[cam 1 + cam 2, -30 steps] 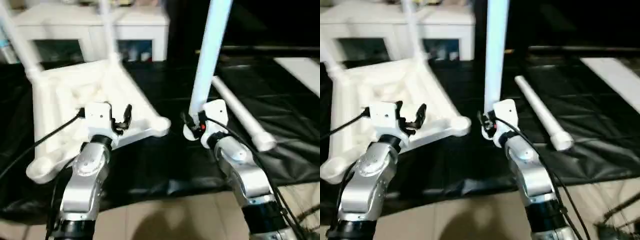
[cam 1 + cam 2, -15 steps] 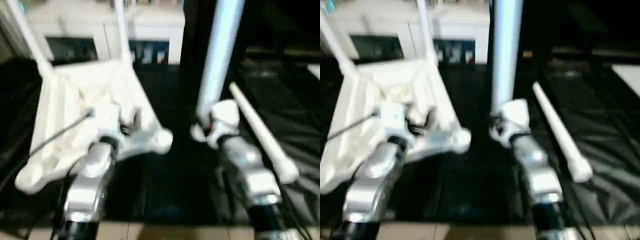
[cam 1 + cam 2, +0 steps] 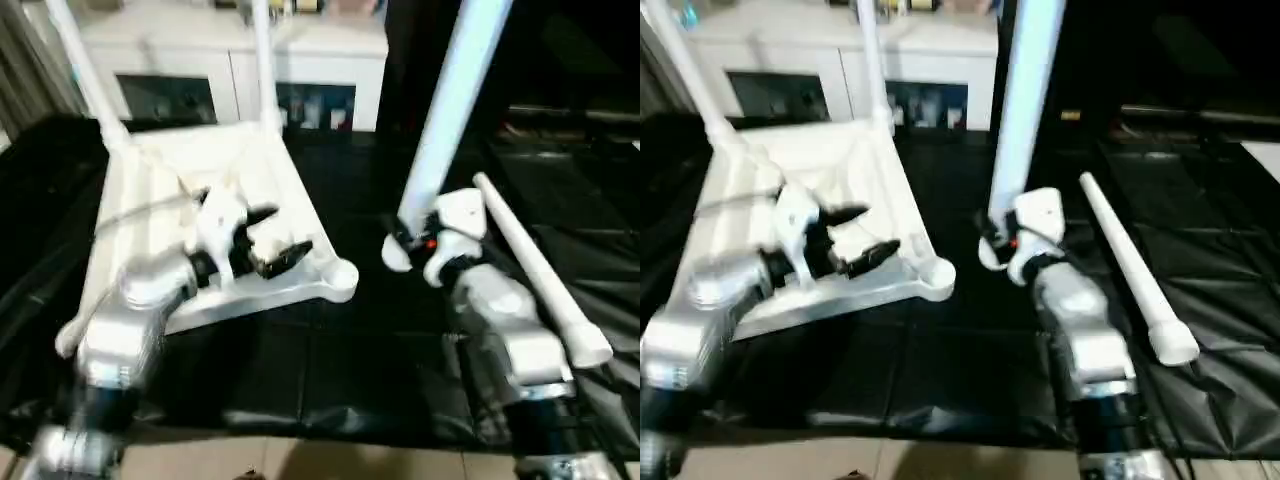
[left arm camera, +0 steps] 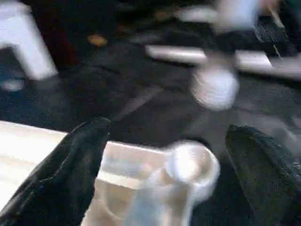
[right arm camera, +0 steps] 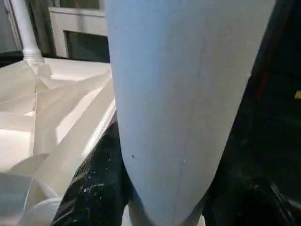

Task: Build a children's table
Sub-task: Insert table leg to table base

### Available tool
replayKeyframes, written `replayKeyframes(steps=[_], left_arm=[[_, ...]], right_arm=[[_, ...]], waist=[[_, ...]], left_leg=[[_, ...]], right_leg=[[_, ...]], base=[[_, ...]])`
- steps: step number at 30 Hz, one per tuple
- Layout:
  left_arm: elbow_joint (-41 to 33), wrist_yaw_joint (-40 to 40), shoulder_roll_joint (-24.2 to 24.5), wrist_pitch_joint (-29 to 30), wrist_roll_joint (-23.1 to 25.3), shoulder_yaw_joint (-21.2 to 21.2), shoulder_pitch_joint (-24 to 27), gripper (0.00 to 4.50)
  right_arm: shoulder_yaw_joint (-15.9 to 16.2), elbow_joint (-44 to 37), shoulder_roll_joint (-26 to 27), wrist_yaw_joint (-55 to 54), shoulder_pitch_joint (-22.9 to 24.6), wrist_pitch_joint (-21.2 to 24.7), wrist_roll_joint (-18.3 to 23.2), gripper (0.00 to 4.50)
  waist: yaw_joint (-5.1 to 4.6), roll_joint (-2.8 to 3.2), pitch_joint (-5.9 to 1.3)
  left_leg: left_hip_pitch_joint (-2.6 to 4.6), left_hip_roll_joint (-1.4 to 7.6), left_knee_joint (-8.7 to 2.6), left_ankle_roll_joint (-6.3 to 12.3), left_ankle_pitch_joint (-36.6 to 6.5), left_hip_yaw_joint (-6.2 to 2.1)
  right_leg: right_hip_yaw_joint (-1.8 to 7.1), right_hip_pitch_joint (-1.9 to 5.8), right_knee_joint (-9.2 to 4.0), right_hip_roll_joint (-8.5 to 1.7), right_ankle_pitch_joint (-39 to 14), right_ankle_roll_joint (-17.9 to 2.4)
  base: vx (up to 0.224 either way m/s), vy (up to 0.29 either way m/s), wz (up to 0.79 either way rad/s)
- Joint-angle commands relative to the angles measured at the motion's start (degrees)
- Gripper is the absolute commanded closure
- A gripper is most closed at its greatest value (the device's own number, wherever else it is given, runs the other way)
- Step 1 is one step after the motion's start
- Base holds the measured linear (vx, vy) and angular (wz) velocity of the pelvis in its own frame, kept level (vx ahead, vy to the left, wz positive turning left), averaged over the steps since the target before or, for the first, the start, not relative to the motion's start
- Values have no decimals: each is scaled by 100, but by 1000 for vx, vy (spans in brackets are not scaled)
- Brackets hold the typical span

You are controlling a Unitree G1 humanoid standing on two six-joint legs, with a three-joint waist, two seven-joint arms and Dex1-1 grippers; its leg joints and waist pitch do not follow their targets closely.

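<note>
A: Tabletop [image 3: 190,235] lies upside down on the black surface [image 3: 330,370], two legs already standing up out of its far corner sockets. What's different from a second ago?

B: The left gripper [image 3: 268,238] has swung round. It was pointing away over the top; now its arm comes in from the side and the jaws reach across the underside toward the near corner socket [image 3: 340,280], which sits just ahead of them and empty.

A: Holding anything?

B: No. In the left wrist view the two black fingers [image 4: 70,174] stand wide apart with the socket between and beyond them, touching nothing that I can see. They look wider than before.

A: And the other side?

B: The right gripper [image 3: 415,240] stays closed around the foot of a third leg [image 3: 450,110], held upright, just beside that socket but still apart from it. The fourth leg [image 3: 535,265] lies on the surface beyond the right jaws, untouched.

A: So what does it mean?

B: My guess: the left is getting ready to steady the top at that corner while the right lowers its leg into the socket. Two legs remain to fit.
</note>
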Motion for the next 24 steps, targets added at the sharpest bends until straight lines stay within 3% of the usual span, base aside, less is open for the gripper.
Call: replayKeyframes(steps=[1, 4, 7, 9, 12, 19, 24], left_arm=[[447, -530, 86, -96, 295, -355, -158, 5], [772, -629, 79, -279, 423, -467, -311, 41], [1149, -713, 27, -489, 527, -581, -500, 75], [1420, -663, -6, -614, 692, -682, -611, 94], [1673, -600, 14, -746, 867, -797, -677, 121], [2072, -772, -31, -635, 846, -754, -746, 171], [2342, -646, -73, -824, 987, -751, -824, 209]], right_arm=[[-28, -92, -132, 190, -135, -60, 102, 268], [-11, -109, -187, 288, -143, -78, 89, 268], [1, -134, -234, 367, -127, -68, 90, 268], [23, -159, -244, 397, -79, -72, 72, 268], [79, -211, -228, 429, -33, -34, 92, 268], [160, -365, -120, 518, 51, 149, 234, 268], [186, -369, -53, 476, 57, 126, 207, 268]], waist=[[-11, 51, -318], [-13, 69, -363], [4, 93, -430], [12, 87, -441], [16, 99, -441], [16, 98, -389], [16, 94, -385]], left_leg=[[54, 369, -540, -153, -1168, -141], [17, 363, -514, -92, -916, -122], [-6, 355, -441, 108, -353, -108], [-19, 357, -426, 197, -241, -109], [-32, 366, -416, 295, -224, -100], [-13, 409, -477, 154, -680, -105], [-22, 401, -478, 133, -686, -103]], right_leg=[[363, 188, -625, -516, -1015, -858], [349, 224, -570, -518, -253, -1057], [318, 243, -477, -514, 879, -1283], [307, 251, -453, -513, 1116, -1335], [293, 233, -455, -510, 1214, -1387], [300, 215, -512, -543, 499, -1426], [307, 214, -526, -555, 404, -1393]], base=[[0, 0, 0], [0, 0, 0], [0, 0, 0], [0, 0, 0], [0, 0, 0], [0, 0, 0], [0, 0, 0]])
